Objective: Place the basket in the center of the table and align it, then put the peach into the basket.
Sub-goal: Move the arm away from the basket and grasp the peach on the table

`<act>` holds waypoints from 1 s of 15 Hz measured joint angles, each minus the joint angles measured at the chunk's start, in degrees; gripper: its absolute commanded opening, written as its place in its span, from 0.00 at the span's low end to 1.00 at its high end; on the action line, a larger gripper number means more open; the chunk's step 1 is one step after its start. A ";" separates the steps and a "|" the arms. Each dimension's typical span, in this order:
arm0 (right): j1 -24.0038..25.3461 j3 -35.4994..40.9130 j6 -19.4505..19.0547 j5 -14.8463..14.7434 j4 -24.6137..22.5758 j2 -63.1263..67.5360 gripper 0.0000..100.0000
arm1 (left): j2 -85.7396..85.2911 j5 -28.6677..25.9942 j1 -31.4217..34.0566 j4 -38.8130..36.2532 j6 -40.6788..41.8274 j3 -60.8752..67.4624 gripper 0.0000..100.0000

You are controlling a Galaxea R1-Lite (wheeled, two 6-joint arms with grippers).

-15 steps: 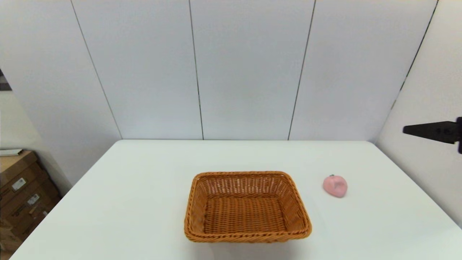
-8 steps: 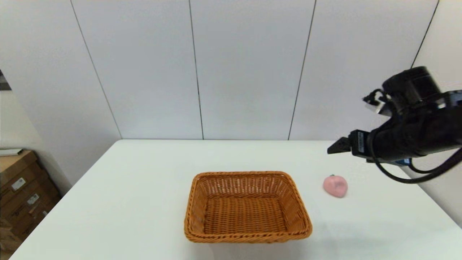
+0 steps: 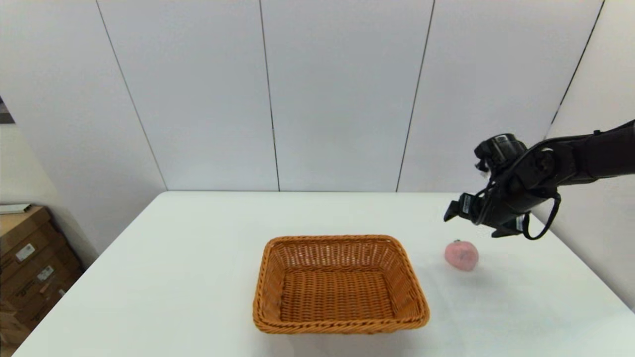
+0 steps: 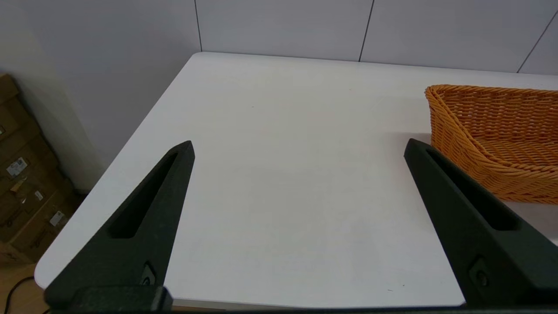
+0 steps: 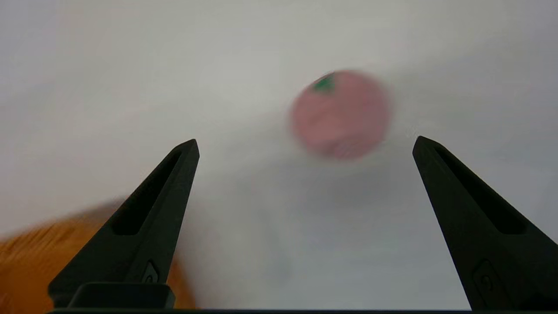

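Observation:
The orange-brown woven basket (image 3: 340,282) stands on the white table (image 3: 198,258), about midway across it and towards the near edge, its sides square to the table. The pale pink peach (image 3: 461,255) lies on the table to the basket's right, apart from it. My right gripper (image 3: 474,223) hovers open just above and behind the peach. In the right wrist view the peach (image 5: 340,114) shows beyond the open gripper (image 5: 305,141), with the basket (image 5: 43,244) as an orange blur. My left gripper (image 4: 298,146) is open and empty in front of the table's near edge, the basket (image 4: 492,126) beside it.
Cardboard boxes (image 3: 30,263) are stacked on the floor left of the table, also seen as boxes (image 4: 22,183) in the left wrist view. Panelled walls close off the back and the right side, near the right arm.
My right arm has swung in from the right edge of the view and come down towards the peach. Basket and peach have not moved.

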 measured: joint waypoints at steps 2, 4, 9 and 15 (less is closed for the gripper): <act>-2.58 -0.90 -0.41 -0.13 0.12 2.78 1.00 | 0.00 0.02 0.00 0.00 0.00 0.00 1.00; -3.61 -0.83 -0.55 -0.13 0.39 5.01 1.00 | 0.00 0.00 0.00 0.02 0.02 0.00 1.00; -1.46 0.61 -0.57 -0.02 0.52 7.67 1.00 | 0.00 0.00 0.00 0.05 0.00 0.00 1.00; 1.10 0.66 -0.55 0.21 0.17 9.24 0.00 | 0.00 -0.01 -0.02 0.05 0.00 0.00 1.00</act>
